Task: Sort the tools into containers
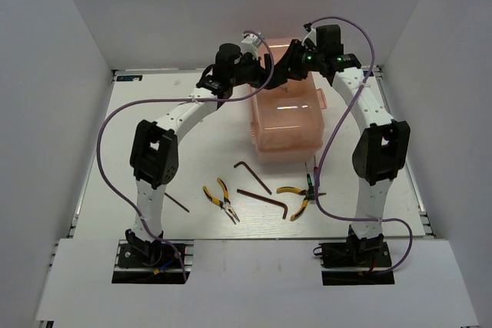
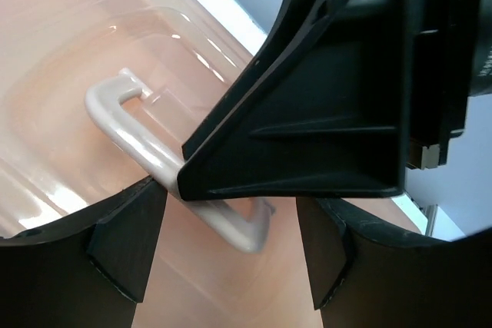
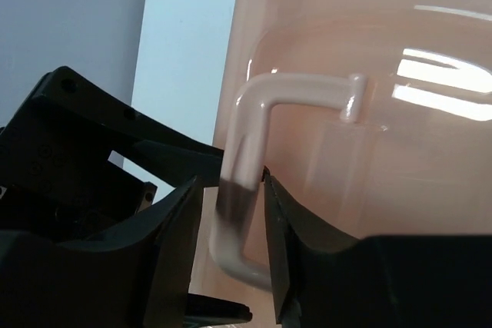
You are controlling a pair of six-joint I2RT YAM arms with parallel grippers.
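Our left hand is open around the toolbox's lid handle beside the right hand, which also straddles it, whether clamped we cannot tell, so crowded they could collide.

The toolbox is translucent salmon pink with white glare streaks across its lid, and its lid handle is plain creamy white. On the white counter, the left pliers and the right pliers have yellow handles, and the hex keys are dark brown. The left arm and right arm are white with black joints and black jaws, and they trail purple cables.
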